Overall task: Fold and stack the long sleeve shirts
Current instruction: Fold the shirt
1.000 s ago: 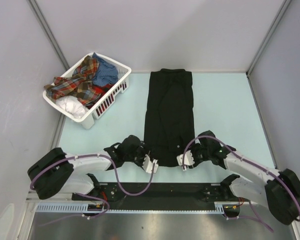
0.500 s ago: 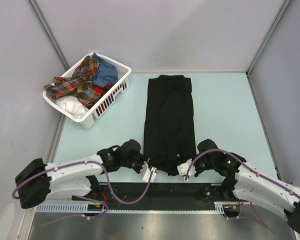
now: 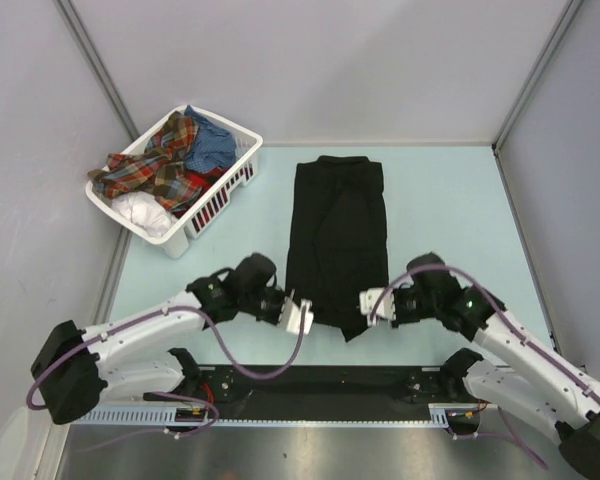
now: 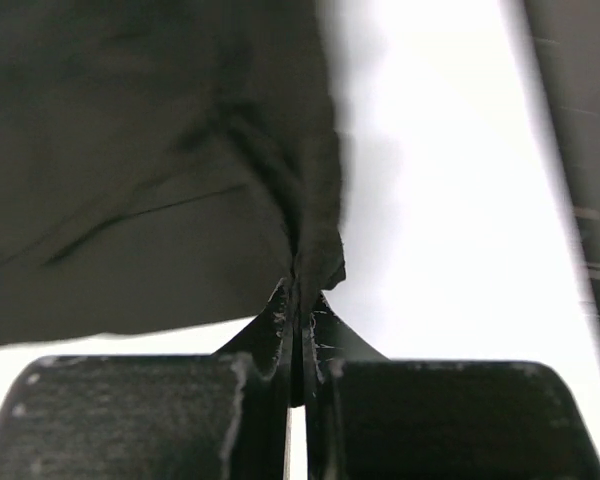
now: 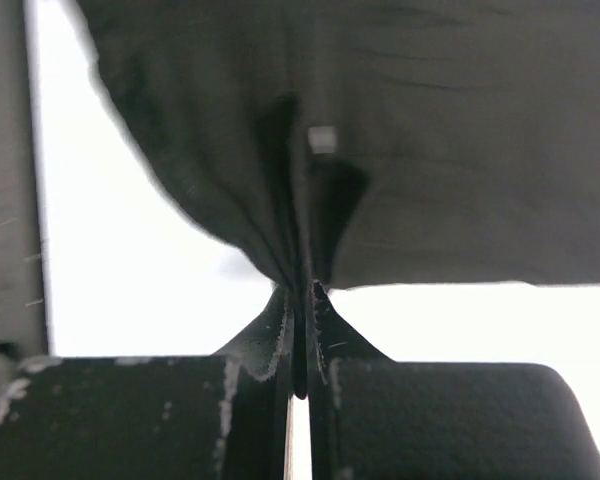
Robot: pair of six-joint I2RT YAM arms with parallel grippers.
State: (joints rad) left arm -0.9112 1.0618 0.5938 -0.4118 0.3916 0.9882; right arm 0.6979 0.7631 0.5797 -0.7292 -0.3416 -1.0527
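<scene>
A black long sleeve shirt (image 3: 337, 235), folded into a long strip, lies on the pale table with its collar end at the back. My left gripper (image 3: 298, 314) is shut on its near left corner (image 4: 315, 262). My right gripper (image 3: 371, 303) is shut on its near right corner (image 5: 295, 265). Both corners are lifted off the table, and the near hem sags between them. Other long sleeve shirts, red-orange plaid (image 3: 158, 165), blue (image 3: 211, 146) and white (image 3: 140, 211), are heaped in the basket.
A white slatted basket (image 3: 222, 198) stands at the back left of the table. Grey walls close in the back and both sides. The arms' black base rail (image 3: 320, 380) runs along the near edge.
Both grippers closed on the near corners of the black shirt and have lifted them up and toward the back. The shirt's near end now looks shorter and bunched.
</scene>
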